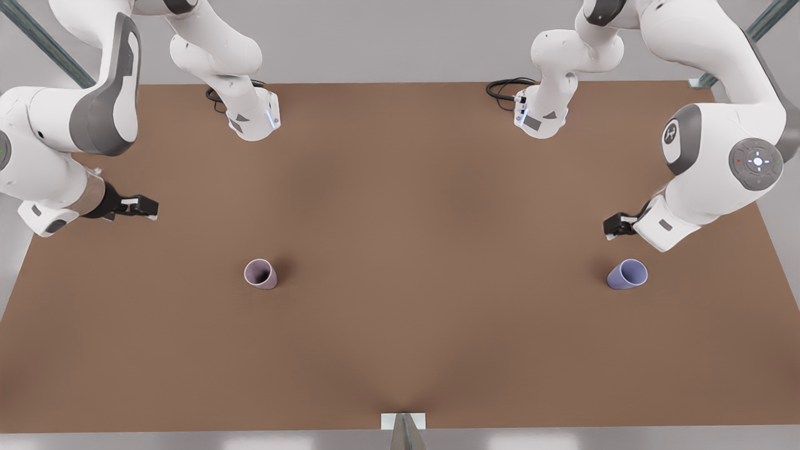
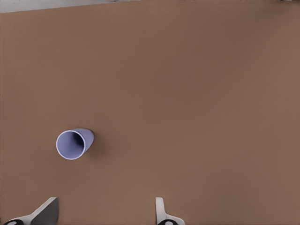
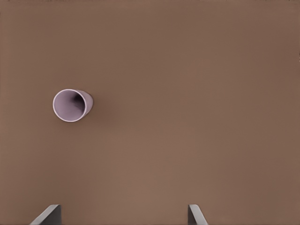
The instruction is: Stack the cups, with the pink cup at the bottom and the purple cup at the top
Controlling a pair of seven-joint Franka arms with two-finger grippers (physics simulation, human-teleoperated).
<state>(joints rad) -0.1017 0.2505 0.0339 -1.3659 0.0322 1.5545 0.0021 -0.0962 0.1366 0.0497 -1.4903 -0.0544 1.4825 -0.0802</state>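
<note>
On the brown table (image 1: 400, 350), the pale pink tapered cup (image 1: 260, 274) and lavender tapered cup (image 1: 627, 274) stand well apart, unstacked, each below an empty, spread-fingered gripper: right gripper (image 1: 142, 207) near pink, left gripper (image 1: 615, 225) near lavender, presumably poised to grasp.

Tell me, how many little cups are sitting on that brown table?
2. The pink cup stands toward the front view's left, the purple cup toward its right, far apart on the table. Both are upright, and none looks hidden.
</note>
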